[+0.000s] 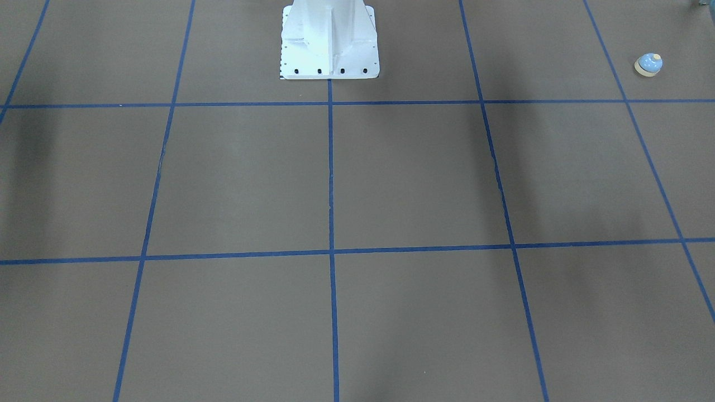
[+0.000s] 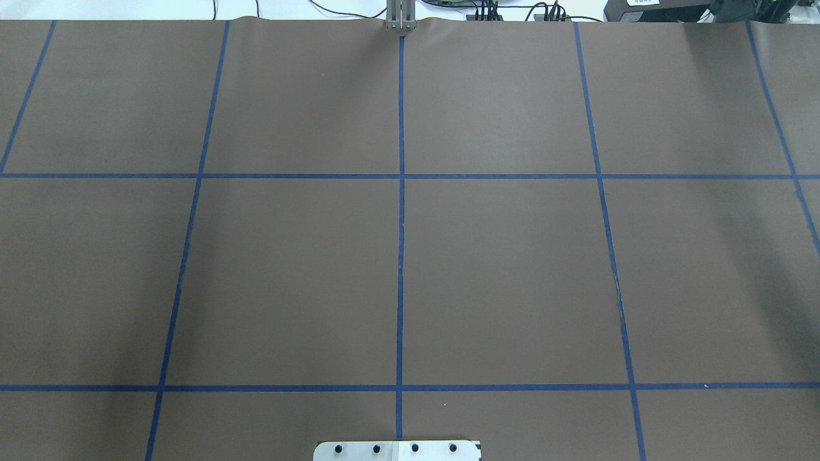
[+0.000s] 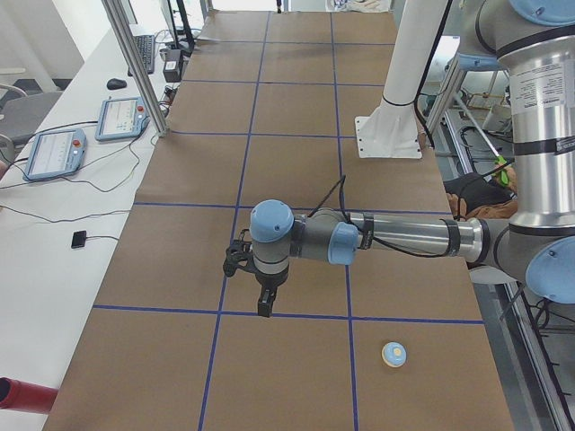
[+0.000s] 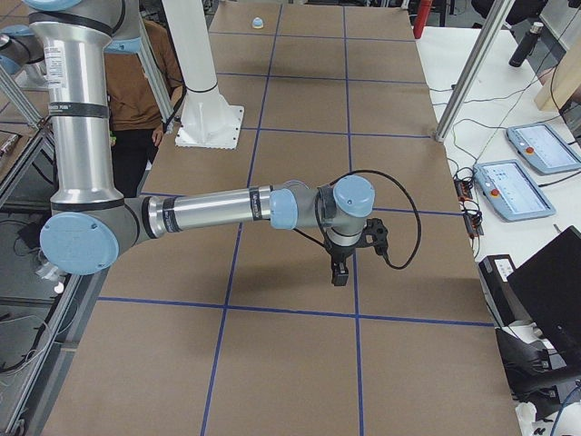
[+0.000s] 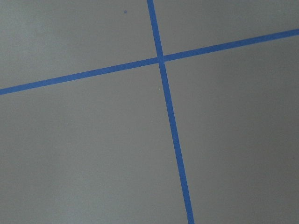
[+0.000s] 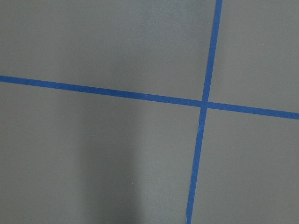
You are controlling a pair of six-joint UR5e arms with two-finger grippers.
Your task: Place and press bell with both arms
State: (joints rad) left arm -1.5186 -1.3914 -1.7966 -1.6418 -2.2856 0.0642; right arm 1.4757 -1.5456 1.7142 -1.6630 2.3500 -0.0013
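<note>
The small light-blue bell (image 1: pixel 648 65) with a cream base stands upright on the brown table near the robot's left end; it also shows in the exterior left view (image 3: pixel 393 354) and far off in the exterior right view (image 4: pixel 258 23). The left gripper (image 3: pixel 264 308) hangs over the table, pointing down, well away from the bell. The right gripper (image 4: pixel 339 275) hangs over the table at the other end. Both show only in the side views, so I cannot tell whether they are open or shut. The wrist views show only brown table and blue tape lines.
The white pedestal (image 1: pixel 329 44) stands at the table's robot side. Blue tape lines (image 2: pixel 401 192) divide the brown table. Control tablets (image 3: pixel 54 153) and cables lie on a side bench. A person (image 4: pixel 136 77) stands behind the robot. Metal posts (image 3: pixel 135 63) stand at the table's edge.
</note>
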